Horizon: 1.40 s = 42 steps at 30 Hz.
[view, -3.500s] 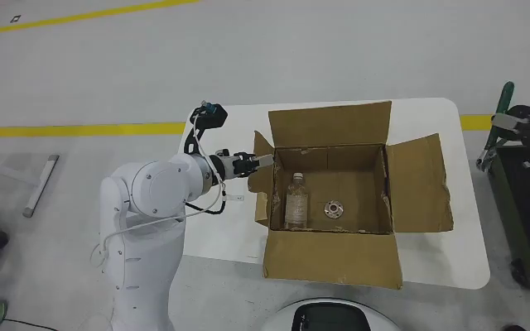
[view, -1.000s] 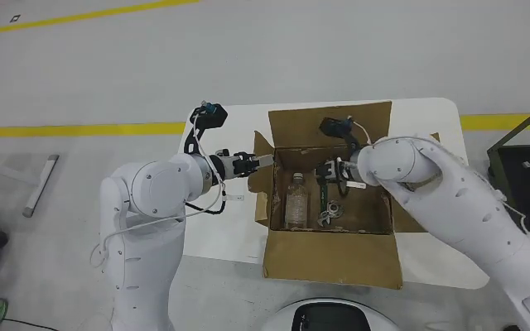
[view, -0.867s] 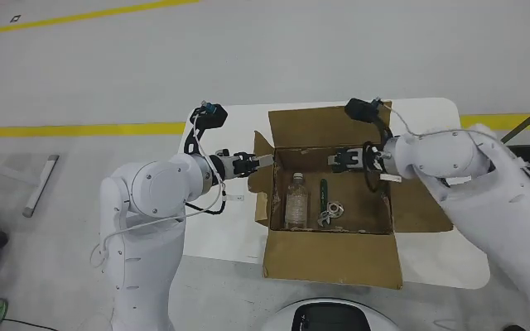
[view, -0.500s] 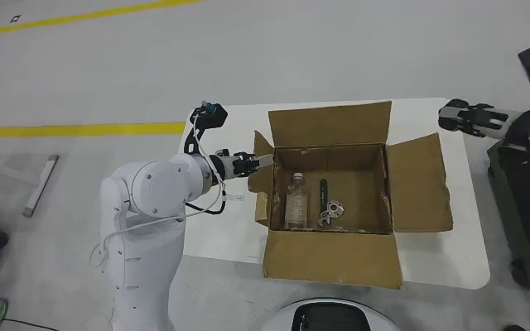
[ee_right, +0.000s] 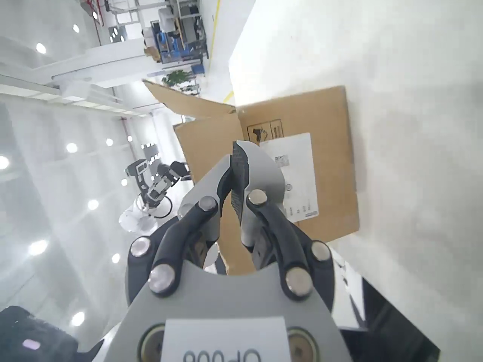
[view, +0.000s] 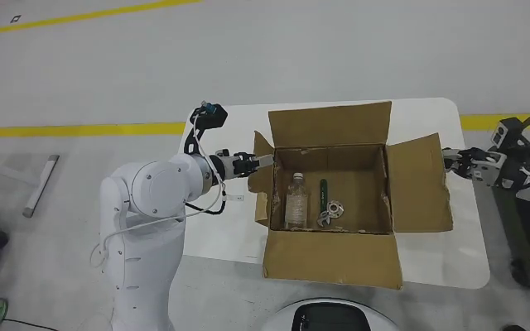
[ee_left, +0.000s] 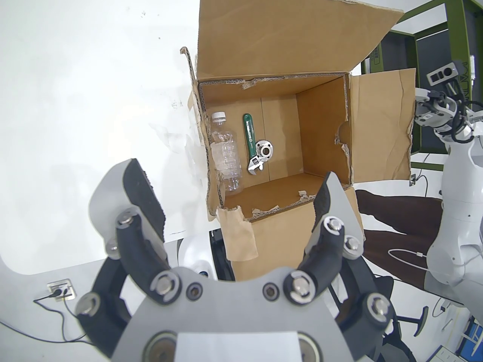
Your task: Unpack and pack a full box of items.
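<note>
Near the counter's (view: 422, 112) left edge the left claw (ee_left: 232, 186) hangs spread wide and empty, just beside the box (view: 331, 256) at mid-counter. Inside the box lie a bottle (view: 296, 203), a wrench (view: 322, 203) and a metal ring (view: 334, 208) against the wrench. At the right edge the right claw (ee_right: 236, 152) is clenched on nothing.

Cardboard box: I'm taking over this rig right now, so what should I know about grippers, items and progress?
Left gripper: open, empty, beside the left flap of the cardboard box.
Right gripper: shut, empty, at its right flap's outer edge.
Box on the table, four flaps open.
Inside, on its floor: plastic bottle, green-handled wrench, metal flange beside the wrench's head.
Done: three items in the box.
Left: flaps not yet closed; whether more items are due cannot be told.
</note>
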Motion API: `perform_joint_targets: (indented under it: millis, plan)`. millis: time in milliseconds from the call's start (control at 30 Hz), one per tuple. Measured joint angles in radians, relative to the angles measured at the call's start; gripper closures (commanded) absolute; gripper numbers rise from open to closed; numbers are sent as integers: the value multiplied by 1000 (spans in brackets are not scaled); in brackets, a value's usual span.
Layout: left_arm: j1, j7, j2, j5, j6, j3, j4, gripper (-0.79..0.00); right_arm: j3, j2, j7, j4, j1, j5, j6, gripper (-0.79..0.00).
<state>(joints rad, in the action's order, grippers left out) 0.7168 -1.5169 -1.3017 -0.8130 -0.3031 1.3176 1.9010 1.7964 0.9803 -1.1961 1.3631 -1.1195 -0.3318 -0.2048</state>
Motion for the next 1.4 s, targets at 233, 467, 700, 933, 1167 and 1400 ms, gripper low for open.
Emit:
perform_joint_targets:
  millis: [233,467,700,933,1167,1400]
  plan:
    - [0,0,0,0,0,0,0,-785,-112,2,-76,57,52,-19,40,0]
    - [0,0,0,0,0,0,0,-785,-286,-2,-50,185,99,222,53,0]
    - [0,0,0,0,0,0,0,-785,-397,-6,-16,245,119,442,37,0]
    - [0,0,0,0,0,0,0,-785,-361,-6,41,247,130,333,105,0]
    - [0,0,0,0,0,0,0,-785,-148,-23,139,214,101,153,164,0]
    - [0,0,0,0,0,0,0,-785,-91,-23,148,177,85,49,172,0]
